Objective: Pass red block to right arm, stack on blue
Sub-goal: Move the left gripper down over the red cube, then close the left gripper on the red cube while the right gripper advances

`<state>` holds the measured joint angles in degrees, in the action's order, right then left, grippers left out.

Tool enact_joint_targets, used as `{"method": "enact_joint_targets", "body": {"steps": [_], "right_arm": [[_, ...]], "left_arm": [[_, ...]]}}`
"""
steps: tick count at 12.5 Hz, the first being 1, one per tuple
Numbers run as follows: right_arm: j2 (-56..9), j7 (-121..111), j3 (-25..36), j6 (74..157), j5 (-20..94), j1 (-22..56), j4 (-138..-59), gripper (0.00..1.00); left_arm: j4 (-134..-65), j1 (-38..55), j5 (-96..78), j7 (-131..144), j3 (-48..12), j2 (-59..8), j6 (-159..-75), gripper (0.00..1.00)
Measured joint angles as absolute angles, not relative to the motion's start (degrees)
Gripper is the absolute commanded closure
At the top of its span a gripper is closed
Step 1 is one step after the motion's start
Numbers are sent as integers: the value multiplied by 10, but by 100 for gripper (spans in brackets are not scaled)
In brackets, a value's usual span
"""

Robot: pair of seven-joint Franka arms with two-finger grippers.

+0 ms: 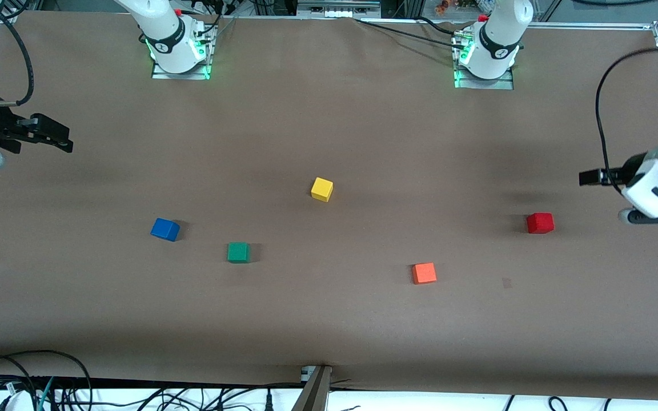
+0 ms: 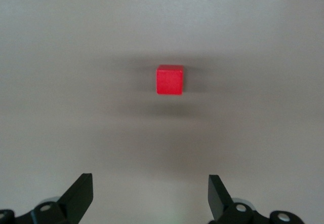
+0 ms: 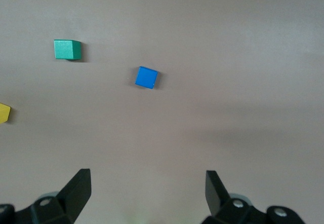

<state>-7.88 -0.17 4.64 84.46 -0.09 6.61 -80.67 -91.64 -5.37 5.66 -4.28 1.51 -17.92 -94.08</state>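
Matte red block (image 2: 169, 79) and blue cube (image 3: 146, 77) lie apart on brown paper; both grippers' jaws gape.

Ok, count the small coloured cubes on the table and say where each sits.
5. Blue cube toward the right arm's end, green cube beside it, yellow cube central, orange cube nearest the front camera, red cube toward the left arm's end.

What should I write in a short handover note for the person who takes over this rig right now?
Left gripper: jaws open, empty, over the table at the left arm's end, beside the red block.
Right gripper: jaws open, empty, waiting at the right arm's end.
The red block sits on the table. The blue block sits toward the right arm's end, beside the green cube.
Done: nothing picked up.
Left: grasp red, pass it to the right arm, stack it on blue.
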Motion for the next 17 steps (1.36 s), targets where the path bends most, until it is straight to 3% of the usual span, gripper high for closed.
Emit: {"method": "enact_joint_targets", "body": {"steps": [3, 7, 14, 15, 16, 17], "right_arm": [[-79, -2, 47, 845, -1, 66, -807, 0], [-81, -4, 46, 854, -1, 66, -807, 0], [-101, -4, 45, 862, -1, 68, -807, 0], [-103, -4, 45, 862, -1, 68, -807, 0], [-105, -4, 45, 862, -1, 68, -807, 0], [-106, -4, 45, 862, -1, 68, -807, 0]], "left_arm": [[-976, -84, 53, -73, 15, -224, -1047, 0], [-1075, -78, 53, -61, 1, -233, -1177, 0], [-1120, -77, 53, -59, -1, -299, -1320, 0], [-1120, -77, 53, -59, -1, -304, -1327, 17], [-1120, -77, 53, -59, -1, -306, -1329, 55], [-1120, -77, 53, -59, -1, -306, -1329, 73]]}}
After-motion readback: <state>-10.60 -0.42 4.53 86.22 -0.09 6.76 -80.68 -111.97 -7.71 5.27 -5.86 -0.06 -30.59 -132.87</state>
